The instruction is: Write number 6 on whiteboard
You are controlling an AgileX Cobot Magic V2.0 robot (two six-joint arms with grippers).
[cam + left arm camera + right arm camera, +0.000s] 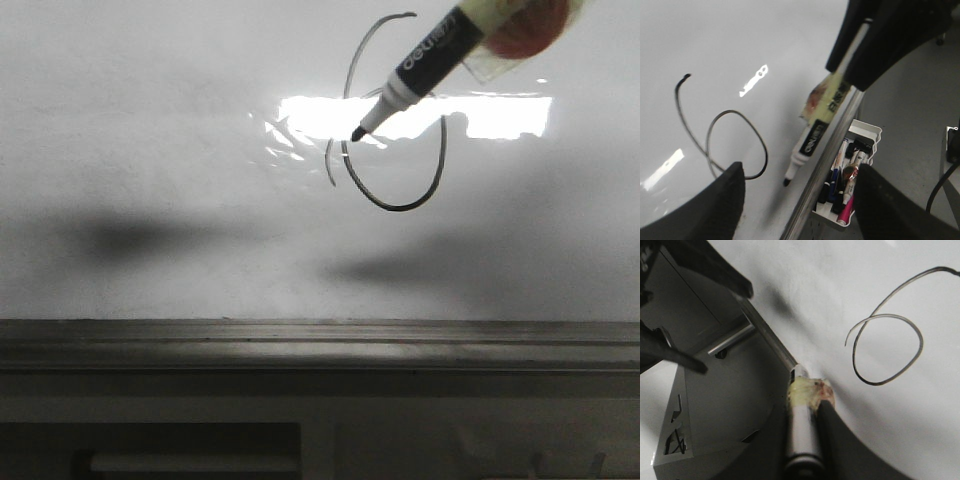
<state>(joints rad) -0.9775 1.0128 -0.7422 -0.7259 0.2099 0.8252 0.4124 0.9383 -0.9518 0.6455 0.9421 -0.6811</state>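
Note:
The number 6 [400, 209] is a thin black line on the whiteboard [150, 120], with a tall curved stem, a round loop and a short stray tail on its left. It also shows as the number 6 [762, 150] in the left wrist view and the number 6 [880, 384] in the right wrist view. My right gripper [803, 409] is shut on a black-and-white marker [801, 430] wrapped in yellowish tape. That marker [425, 62] slants down from the upper right, and its tip lies beside the loop's left side. I cannot tell whether the tip touches the board. My left gripper [800, 172] is open and holds nothing.
A grey metal ledge [320, 340] runs along the whiteboard's lower edge. A white tray [867, 131] holding several markers sits below the ledge [825, 170]. Bright light glare [500, 115] lies across the board beside the loop.

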